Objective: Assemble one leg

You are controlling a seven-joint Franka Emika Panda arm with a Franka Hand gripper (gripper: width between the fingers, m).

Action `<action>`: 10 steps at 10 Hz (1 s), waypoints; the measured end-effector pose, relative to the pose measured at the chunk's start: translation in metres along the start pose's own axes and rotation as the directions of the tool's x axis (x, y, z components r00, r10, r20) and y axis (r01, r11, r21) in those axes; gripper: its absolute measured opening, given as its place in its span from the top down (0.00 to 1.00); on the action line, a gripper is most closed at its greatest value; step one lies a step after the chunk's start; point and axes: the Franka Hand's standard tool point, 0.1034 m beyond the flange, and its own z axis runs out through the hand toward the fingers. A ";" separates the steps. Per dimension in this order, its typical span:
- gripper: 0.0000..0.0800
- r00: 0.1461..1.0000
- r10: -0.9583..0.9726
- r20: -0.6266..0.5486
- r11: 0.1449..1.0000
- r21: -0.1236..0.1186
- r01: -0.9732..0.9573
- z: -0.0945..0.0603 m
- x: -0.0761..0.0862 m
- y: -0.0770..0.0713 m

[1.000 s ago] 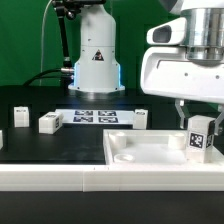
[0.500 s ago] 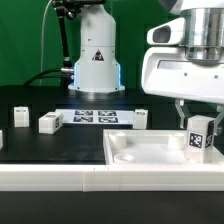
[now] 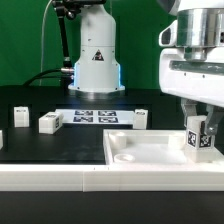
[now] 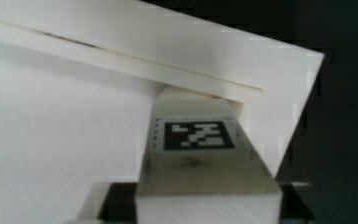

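The big white panel (image 3: 150, 148) with the raised rim is lying nearest, at the front edge of the black counter (image 3: 60, 145). Over its corner at the exterior view's right, the claw (image 3: 198, 128) is holding the leg (image 3: 198, 139) upright, tag facing the camera. Compared with half a second ago, the arm's white head is showing turned and the leg is still at that corner, so the arm is turning the leg in place. I judge this as screwing the leg into the corner where it is meant to be joined; the seating itself is not yet done.

The wrist view is showing the leg (image 4: 201, 150) clamped between the two dark fingers (image 4: 115, 198), its end pointing at the panel's corner (image 4: 194, 70).

Further back, three more small white blocks are lying loose: one (image 3: 50, 122) toward the exterior view's left, one (image 3: 18, 115) behind it, one (image 3: 140, 119) past the marker board (image 3: 96, 117).

Hard to make out: how far the leg's lower end is in the panel, since the rim is hiding it. The arm's head is cut off at the edge, and a further block at the far left edge is only partly visible. The wrist view is blurred, and no hole or socket is discernible.
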 end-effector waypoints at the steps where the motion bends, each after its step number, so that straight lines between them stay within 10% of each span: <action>1: 0.64 0.993 0.122 0.000 0.993 -0.008 -0.122 0.000 -0.001 0.001; 10: 0.64 0.908 0.419 0.006 0.908 -0.015 -0.419 0.000 0.003 0.001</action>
